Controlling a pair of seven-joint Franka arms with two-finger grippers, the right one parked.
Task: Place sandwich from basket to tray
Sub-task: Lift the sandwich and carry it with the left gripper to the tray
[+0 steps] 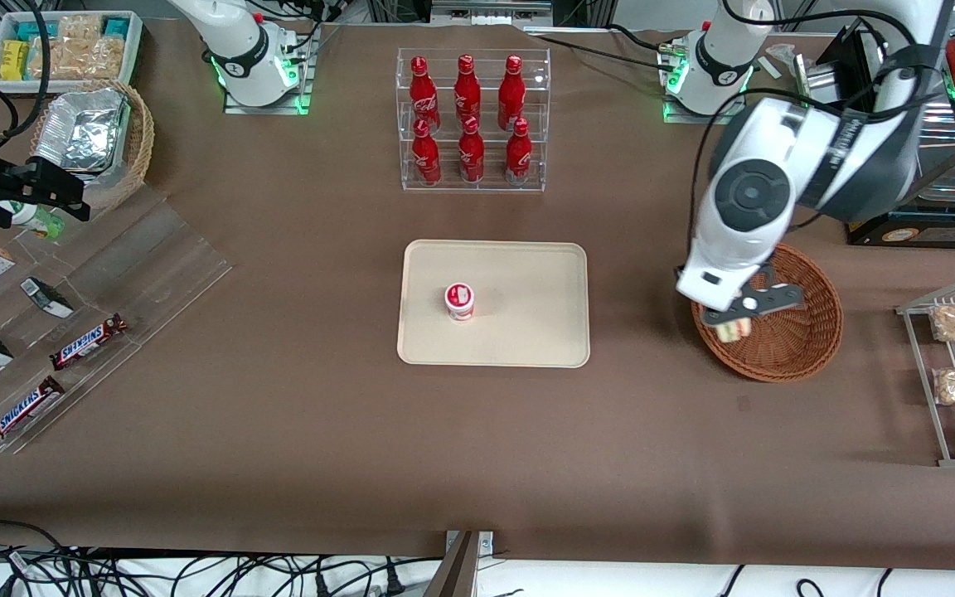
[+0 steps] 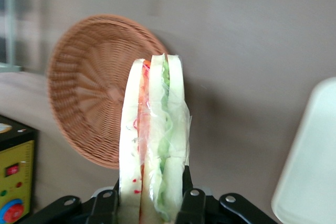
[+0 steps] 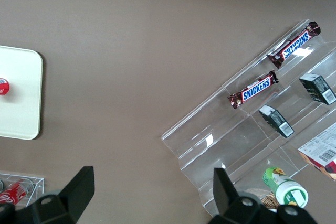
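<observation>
Gripper (image 1: 741, 322): clenched on sandwich (image 2: 152, 140), lifted above basket (image 1: 801, 332) rim. Tray (image 1: 527, 332): at basket's nine o'clock. Advice: carry level, release clear of cup (image 1: 460, 301).

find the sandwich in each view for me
Front view: sandwich held in the gripper above the basket's rim nearest the tray.
Left wrist view: sandwich clamped upright in the gripper, basket below.
Right wrist view: not in it.
Shared landmark: the tray.
</observation>
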